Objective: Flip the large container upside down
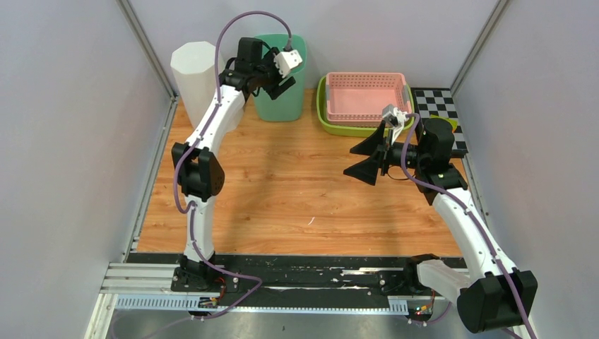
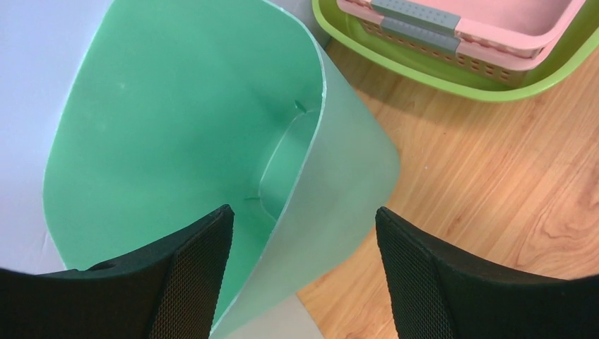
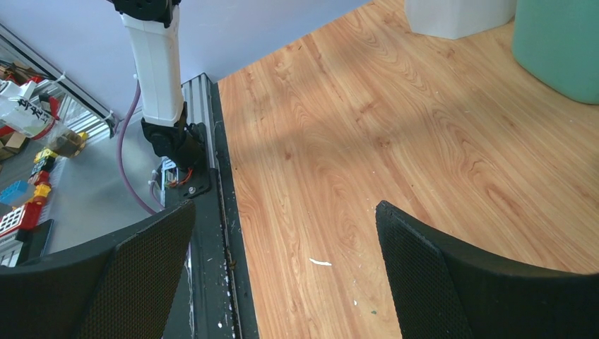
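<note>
**Top view.** The green bin (image 1: 282, 106) stands upright, mouth up, at the far edge of the table (image 1: 282, 205), just right of a white container (image 1: 194, 70). The left gripper (image 1: 279, 83) is at the bin's near rim, but the wrist and camera housing cover the fingers, so their spread and any contact are hidden. The right gripper (image 1: 351, 161) hangs over the bare table right of centre, well apart from the bin, with its jaws wide and pointing left. Behind it a pink basket (image 1: 364, 95) sits inside a green tray (image 1: 326, 113), with a checkerboard (image 1: 438, 106) to the right.

**Left wrist.** This view shows what the top view hides. The left gripper (image 2: 304, 212) is spread and straddles the bin (image 2: 176, 120) wall, one finger (image 2: 191, 275) inside the mouth and the other outside. A gap shows on the inner side. Whether the outer finger touches the wall is hard to tell. The bin looks empty as far down as can be seen, and its floor is partly in view. The basket (image 2: 494, 21) and tray (image 2: 452, 81) are cropped at the top right.

**Right wrist.** The right gripper (image 3: 286, 205) is fully spread and holds nothing, with only wood (image 3: 424, 141) and a small white speck (image 3: 320, 262) between its fingers. The bin (image 3: 558, 42) and the white container (image 3: 459, 14) are clipped at the top edge. The left arm (image 3: 155, 63) rises at the table's edge, with blurred clutter (image 3: 28, 141) beyond it.
</note>
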{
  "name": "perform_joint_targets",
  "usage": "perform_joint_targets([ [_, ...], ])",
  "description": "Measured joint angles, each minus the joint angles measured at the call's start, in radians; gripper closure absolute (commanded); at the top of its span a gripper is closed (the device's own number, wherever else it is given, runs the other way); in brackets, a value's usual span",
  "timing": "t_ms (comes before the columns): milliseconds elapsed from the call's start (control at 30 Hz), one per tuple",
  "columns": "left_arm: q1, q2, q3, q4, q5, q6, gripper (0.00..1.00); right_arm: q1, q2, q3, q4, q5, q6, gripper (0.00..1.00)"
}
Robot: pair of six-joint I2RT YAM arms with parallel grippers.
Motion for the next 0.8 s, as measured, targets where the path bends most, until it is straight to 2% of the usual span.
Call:
perform_joint_targets([
  [167,0.0,0.006,0.0,-0.016,-0.011,0.01,0.32,0.0,0.0,0.0,-0.001,0.0,0.0,0.0],
  [500,0.0,-0.018,-0.039,-0.032,0.014,0.031,0.51,0.0,0.0,0.0,-0.002,0.0,0.0,0.0],
  [800,0.0,-0.064,-0.091,-0.079,0.051,0.058,0.74,0.0,-0.001,0.0,-0.001,0.0,0.0,0.0],
])
